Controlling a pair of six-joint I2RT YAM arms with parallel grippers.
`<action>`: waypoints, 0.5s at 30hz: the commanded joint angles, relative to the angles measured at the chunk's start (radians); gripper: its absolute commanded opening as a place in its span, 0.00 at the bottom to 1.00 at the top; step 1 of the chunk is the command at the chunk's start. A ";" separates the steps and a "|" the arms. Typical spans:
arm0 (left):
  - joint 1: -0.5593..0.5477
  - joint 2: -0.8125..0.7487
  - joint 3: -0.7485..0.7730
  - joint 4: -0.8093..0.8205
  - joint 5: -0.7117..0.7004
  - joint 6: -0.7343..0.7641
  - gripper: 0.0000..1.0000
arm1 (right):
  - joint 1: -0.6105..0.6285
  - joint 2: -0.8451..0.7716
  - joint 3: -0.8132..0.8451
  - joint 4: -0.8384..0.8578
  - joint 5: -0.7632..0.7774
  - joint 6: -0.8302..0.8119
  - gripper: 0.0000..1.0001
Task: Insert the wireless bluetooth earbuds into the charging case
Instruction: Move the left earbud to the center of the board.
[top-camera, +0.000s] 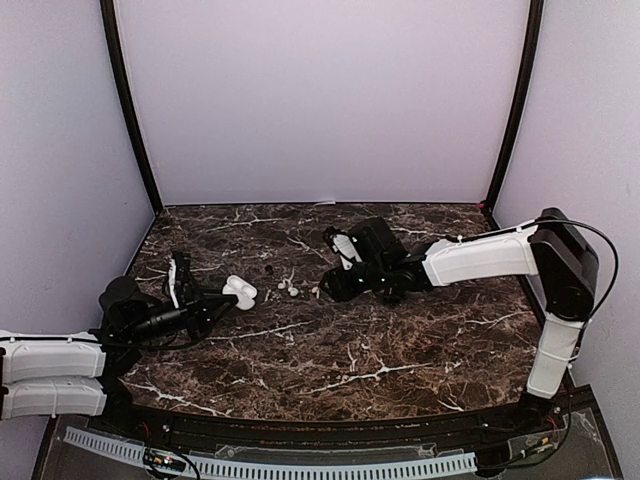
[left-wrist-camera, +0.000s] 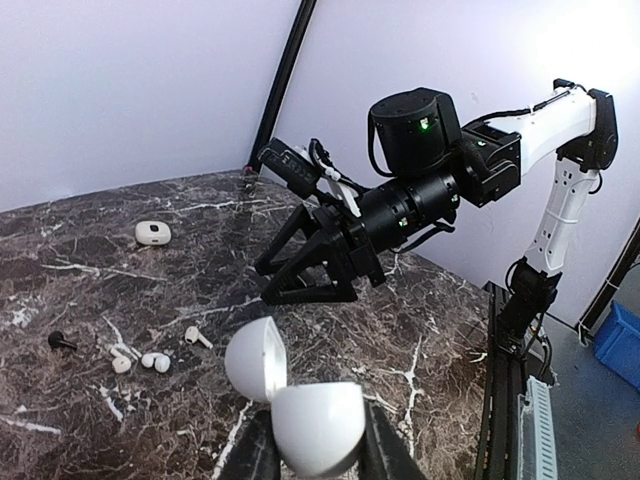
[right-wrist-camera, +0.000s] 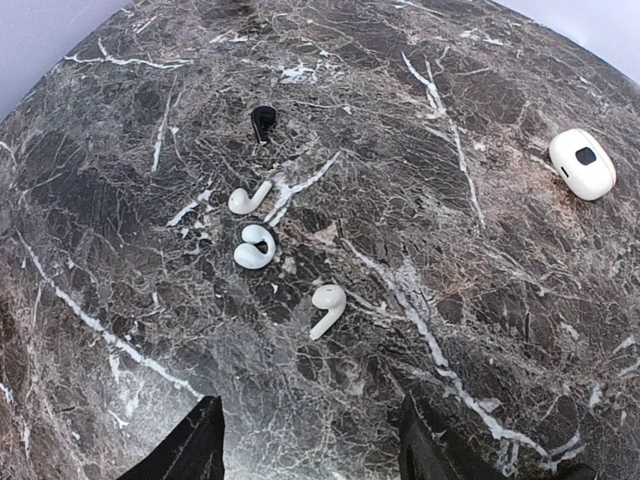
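Observation:
My left gripper (left-wrist-camera: 318, 445) is shut on the base of an open white charging case (left-wrist-camera: 312, 420), whose lid (left-wrist-camera: 254, 358) stands hinged up; the top view shows the case (top-camera: 240, 290) held at the left of the table. Three white earbuds (right-wrist-camera: 326, 308) (right-wrist-camera: 254, 247) (right-wrist-camera: 248, 198) and one black earbud (right-wrist-camera: 263, 120) lie loose on the marble. My right gripper (right-wrist-camera: 310, 425) is open and empty, hovering just short of the nearest white bud. In the top view the buds (top-camera: 290, 290) lie between the two grippers.
A second white pebble-shaped case (right-wrist-camera: 583, 163), closed, lies apart from the buds; it also shows in the left wrist view (left-wrist-camera: 152, 233). The dark marble table (top-camera: 350, 370) is walled by pale panels with black corner posts. The right arm (top-camera: 480, 258) reaches in from the right.

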 joint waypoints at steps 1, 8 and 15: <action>0.021 0.024 -0.021 0.060 0.029 -0.044 0.18 | -0.014 0.041 0.051 -0.002 -0.008 0.024 0.58; 0.056 0.049 -0.037 0.117 0.060 -0.078 0.18 | -0.065 0.054 -0.010 0.092 -0.186 -0.022 0.59; 0.069 0.086 -0.042 0.174 0.081 -0.089 0.18 | -0.116 0.093 -0.052 0.173 -0.261 -0.107 0.58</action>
